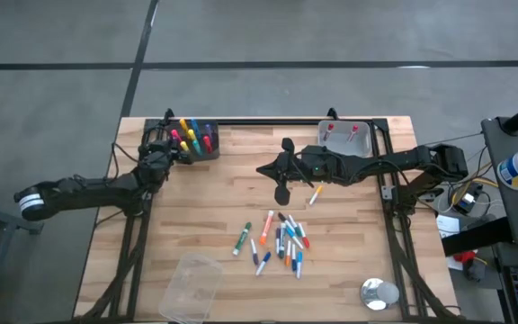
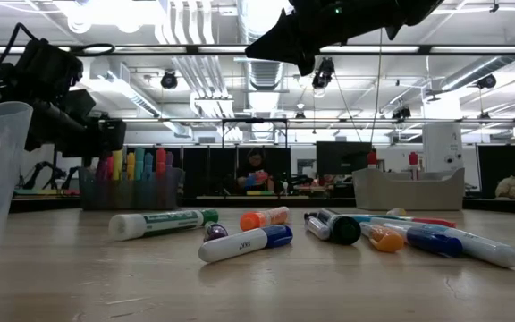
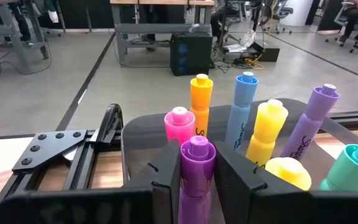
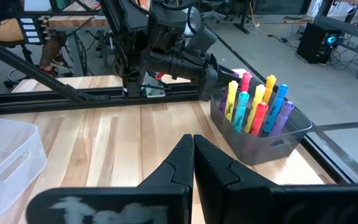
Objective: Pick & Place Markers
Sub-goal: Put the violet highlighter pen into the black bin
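Up at the upper left of the high view, the left hand [image 1: 180, 147] sits at the dark bin [image 1: 198, 140] on the table [image 1: 349, 243], its fingers pinching a purple marker [image 3: 196, 163] that stands upright at the bin's near edge in the left wrist view. Around it in the bin stand other markers: pink [image 3: 179, 123], orange [image 3: 200, 103], blue [image 3: 242, 109], yellow [image 3: 265, 130] and a second purple [image 3: 309, 121], all upright with caps up. Further right, near the centre of the high view, the right hand [image 1: 280, 167] hangs above the table with its fingers pressed together, holding nothing, as the right wrist view shows. Below it in that view, a loose heap of markers [image 1: 281, 241] lies flat on the wood at lower centre, with a green-capped one [image 1: 241, 238] at its left edge and an orange-tipped one [image 1: 315, 193] lying apart just above the heap. A grey tray [image 1: 343, 134] sits at the upper right of the table, a clear tub [image 1: 191, 287] at the lower left, and a small round tin [image 1: 379, 293] at the lower right.
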`<state>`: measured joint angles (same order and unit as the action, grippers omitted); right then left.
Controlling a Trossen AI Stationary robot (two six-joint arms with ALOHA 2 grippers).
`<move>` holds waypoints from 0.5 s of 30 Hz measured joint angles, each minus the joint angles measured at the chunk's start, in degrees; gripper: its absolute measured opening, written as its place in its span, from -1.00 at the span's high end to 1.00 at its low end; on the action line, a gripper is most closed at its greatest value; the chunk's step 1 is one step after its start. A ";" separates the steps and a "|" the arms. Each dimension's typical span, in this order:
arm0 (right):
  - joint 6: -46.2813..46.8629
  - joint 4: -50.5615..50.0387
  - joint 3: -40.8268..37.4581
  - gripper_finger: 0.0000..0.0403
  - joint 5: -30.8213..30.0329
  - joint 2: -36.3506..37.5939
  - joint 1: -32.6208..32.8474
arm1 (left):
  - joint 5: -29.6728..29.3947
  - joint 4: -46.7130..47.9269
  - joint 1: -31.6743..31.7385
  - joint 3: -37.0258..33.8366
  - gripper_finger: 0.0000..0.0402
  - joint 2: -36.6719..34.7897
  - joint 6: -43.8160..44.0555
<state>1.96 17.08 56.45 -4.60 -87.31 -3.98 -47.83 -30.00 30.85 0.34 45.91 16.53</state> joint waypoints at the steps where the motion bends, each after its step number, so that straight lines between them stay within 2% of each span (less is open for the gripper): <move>1: 0.00 -0.01 0.00 0.96 0.00 0.00 0.01 | 0.00 0.00 0.06 0.00 0.62 0.00 -0.14; 15: 1.09 0.37 0.00 0.96 0.02 0.00 0.10 | 0.32 0.02 0.18 -0.02 0.62 -0.15 -0.42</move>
<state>3.05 17.45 56.45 -4.58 -87.31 -3.88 -47.51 -29.98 31.03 0.32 45.76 16.12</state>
